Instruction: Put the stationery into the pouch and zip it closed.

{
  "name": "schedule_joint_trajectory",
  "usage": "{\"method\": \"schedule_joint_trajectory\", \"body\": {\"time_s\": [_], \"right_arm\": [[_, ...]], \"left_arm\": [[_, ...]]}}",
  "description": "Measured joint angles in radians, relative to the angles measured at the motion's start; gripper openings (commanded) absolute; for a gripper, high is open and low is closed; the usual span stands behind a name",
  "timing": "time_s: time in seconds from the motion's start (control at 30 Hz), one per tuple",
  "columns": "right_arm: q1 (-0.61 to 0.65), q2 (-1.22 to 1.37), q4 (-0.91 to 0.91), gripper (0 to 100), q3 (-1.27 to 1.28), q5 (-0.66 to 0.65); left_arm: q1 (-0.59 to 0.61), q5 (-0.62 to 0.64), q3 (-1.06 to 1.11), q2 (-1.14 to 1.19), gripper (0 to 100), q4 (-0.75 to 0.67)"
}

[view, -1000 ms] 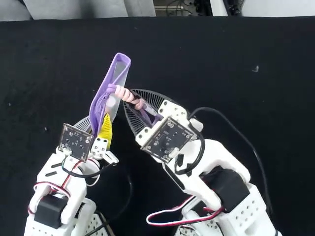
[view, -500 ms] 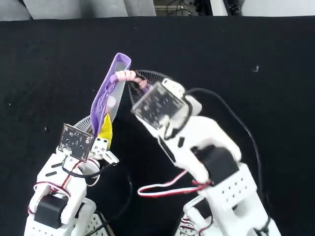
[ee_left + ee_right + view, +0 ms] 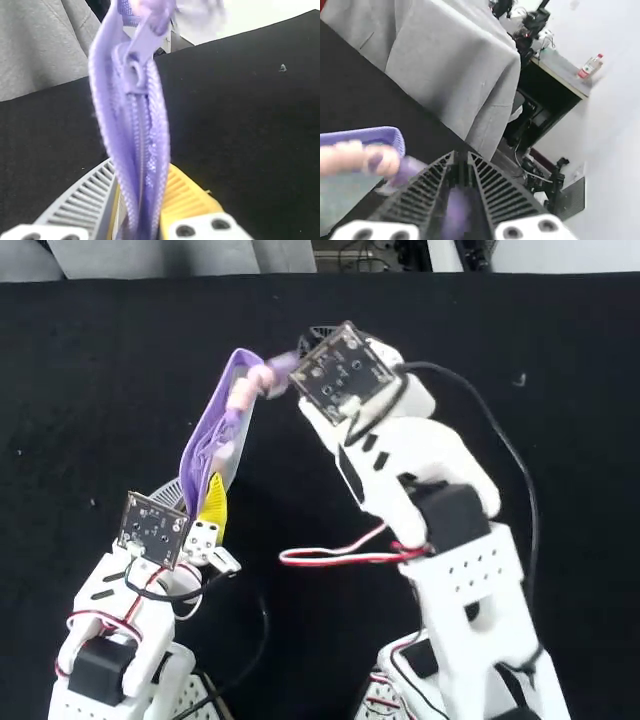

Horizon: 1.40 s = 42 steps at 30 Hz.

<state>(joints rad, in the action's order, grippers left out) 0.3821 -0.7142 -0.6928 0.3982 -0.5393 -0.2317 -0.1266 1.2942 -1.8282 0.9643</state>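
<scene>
Swung outward, the right gripper (image 3: 460, 165) now works the far end: nearest, the left gripper (image 3: 142, 210) clamps the lower end of the pouch (image 3: 215, 430), holding it upright off the table (image 3: 520, 490) (it should stay firm against the tug), and beyond, the right gripper, pinched on the zipper pull (image 3: 412, 167), should draw straight along the teeth, though blur hides the final stretch and any stationery inside.

Fingers of the left gripper (image 3: 139, 212): ribbed matt plastic, one grey, one yellow, clamped on the purple cloth pouch (image 3: 131, 150), a matt weave with a fine-toothed zip. Fingers of the right gripper (image 3: 461, 172): black ribbed matt plastic, pinching the soft purple zip pull (image 3: 409, 167), smooth pink beads (image 3: 250, 390) just beside them. The black table cover (image 3: 520, 330) under both is matt and cloth-like.
</scene>
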Motion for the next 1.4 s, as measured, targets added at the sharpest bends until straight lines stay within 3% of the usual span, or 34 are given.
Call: {"method": "schedule_joint_trajectory", "body": {"time_s": [0.17,0.4,0.6,0.7,0.93,1.4], "right_arm": [[0.003,0.008,-0.012,1.5,-0.003,0.000],[0.106,-0.095,-0.169,2.2,0.072,0.003],[0.167,-0.325,-0.193,22.7,0.255,0.192],[0.201,-0.446,-0.147,25.0,0.390,0.269],[0.315,-0.592,0.032,21.6,0.677,0.298],[0.364,-0.608,0.249,21.5,0.802,0.387]], "left_arm": [[0.000,0.000,0.000,0.000,3,0.000],[0.000,0.000,0.000,0.000,3,0.000],[0.000,0.000,0.000,0.000,3,0.000],[0.000,0.000,0.000,0.000,3,0.000],[0.000,0.000,0.000,0.000,3,0.000],[0.000,0.000,0.000,0.000,3,0.000]]}}
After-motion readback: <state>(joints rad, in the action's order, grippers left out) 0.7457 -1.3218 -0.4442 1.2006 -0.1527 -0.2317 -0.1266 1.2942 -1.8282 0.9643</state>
